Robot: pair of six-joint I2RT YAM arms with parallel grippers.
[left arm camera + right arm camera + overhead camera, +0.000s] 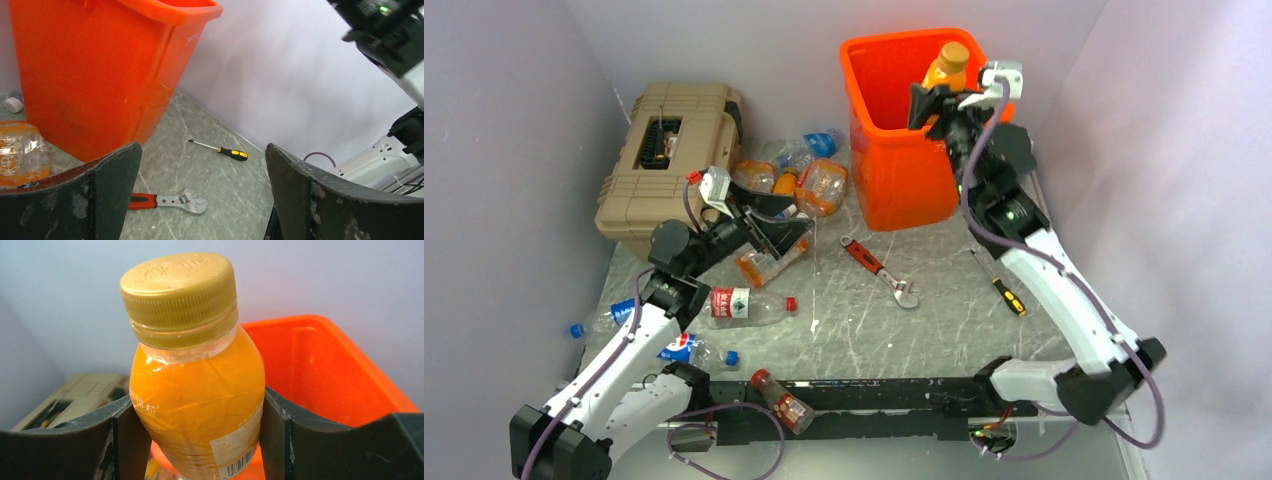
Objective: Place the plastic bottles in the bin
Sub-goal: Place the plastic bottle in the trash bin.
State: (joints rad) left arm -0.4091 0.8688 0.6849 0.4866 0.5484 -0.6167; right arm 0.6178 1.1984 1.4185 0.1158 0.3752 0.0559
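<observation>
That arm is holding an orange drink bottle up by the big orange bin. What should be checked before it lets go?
1. Right gripper shut on the orange bottle: ok.
2. Bottle above the orange bin's opening rather than outside the rim: ok, towards its right side in the top view.
3. Gold cap on the bottle: ok.
4. Left gripper away from the bin: ok, open over loose bottles near the toolbox.
5. Room left in the bin: cannot tell, its bottom is out of sight.
</observation>
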